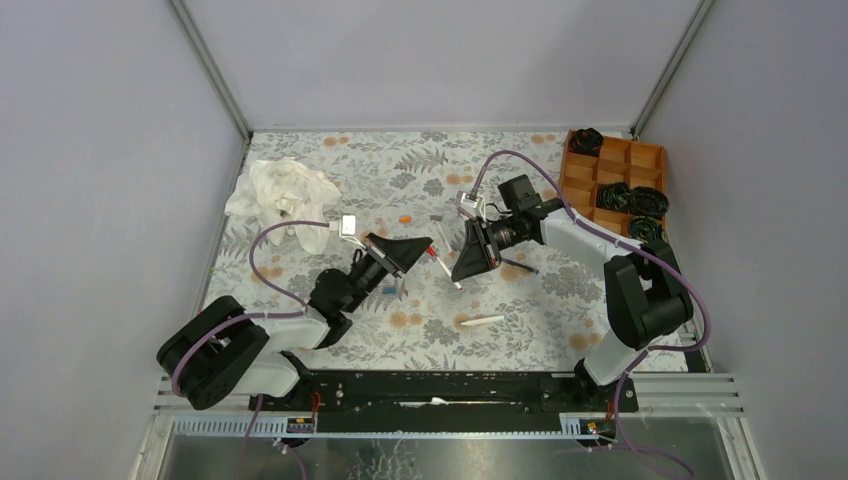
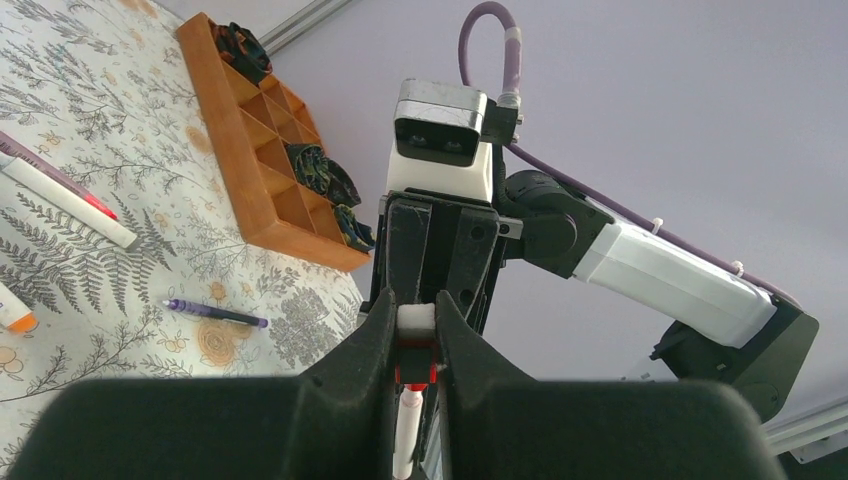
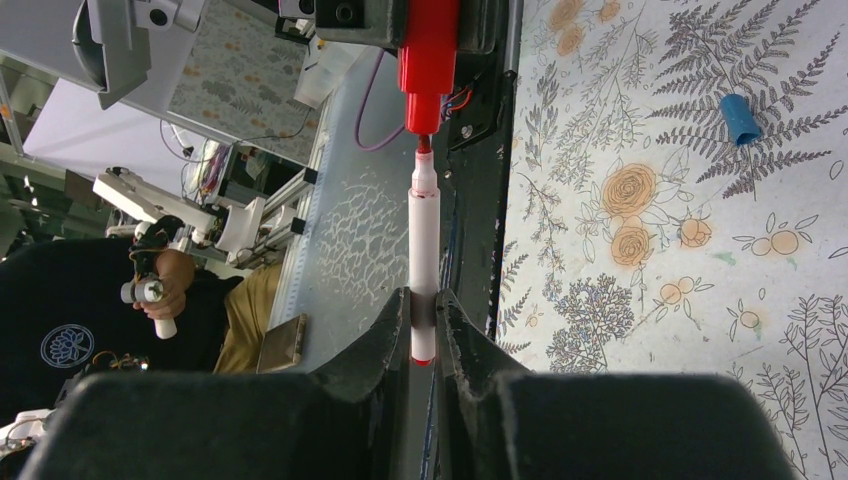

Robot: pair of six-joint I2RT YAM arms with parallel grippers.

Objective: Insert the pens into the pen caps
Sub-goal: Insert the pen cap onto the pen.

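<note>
- Crumpled white cloth (image 1: 283,192) at the floral counter's (image 1: 560,290) far left.
- Orange compartment tray (image 1: 612,150) in the far right corner, black coiled items (image 1: 613,196) in several compartments.

Plain grey walls (image 1: 420,60), floral-print tabletop (image 1: 400,160), black rail (image 1: 450,385) along near edge

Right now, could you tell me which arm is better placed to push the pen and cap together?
Probably right. The right gripper holds the pen straight out, tip lined up at the mouth of the cap; the left gripper need only hold the cap steady.
</note>
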